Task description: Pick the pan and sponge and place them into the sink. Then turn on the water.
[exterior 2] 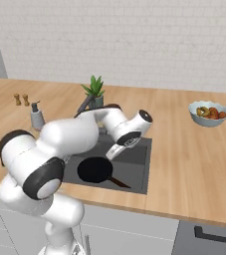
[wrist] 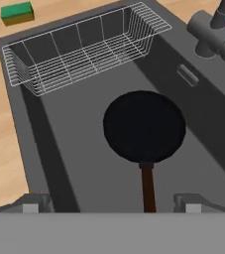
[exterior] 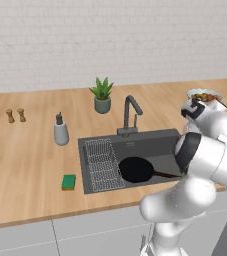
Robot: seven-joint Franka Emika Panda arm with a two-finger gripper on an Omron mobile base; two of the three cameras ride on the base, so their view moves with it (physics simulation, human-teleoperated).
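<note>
- Pan [wrist: 144, 126] flat on the floor of the sink [wrist: 79, 163], centre of the hand view, handle running down toward the bottom edge between the two fingertips [wrist: 34, 202].
- Gripper [wrist: 111, 204] above the handle, jaws apart, nothing between them but the handle below, not touched.
- Same pan [exterior: 135, 169] in the left base view lower middle, inside the sink [exterior: 150, 142], handle pointing right and disappearing behind the white arm.
- Right base view: pan [exterior 2: 95, 170] in the sink [exterior 2: 137, 167] at lower centre, handle angled to the lower right; hand of the arm hanging over the basin just above it.
- Sponge [exterior: 69, 182] on the wooden counter [exterior: 25, 150], just left of the sink's front corner in the left base view; also at the upper left corner of the hand view [wrist: 17, 12], outside the basin.
- Wire rack [wrist: 84, 44] along the top of the hand view; in the left base view seen as a grid [exterior: 102, 162] on the left side of the basin.
- Faucet [exterior: 131, 114] behind the sink in the left base view; base of it at upper right of the hand view [wrist: 215, 32]; no stream visible from it.
- Both base views: soap dispenser [exterior: 60, 131] and two small shakers [exterior: 15, 115] at left.
- Potted plant [exterior: 102, 95] behind the faucet; also upper middle of the right base view [exterior 2: 94, 90].
- Fruit bowl [exterior 2: 209, 113] clear on the counter at right of the right base view; partly hidden by the arm in the left base view.
</note>
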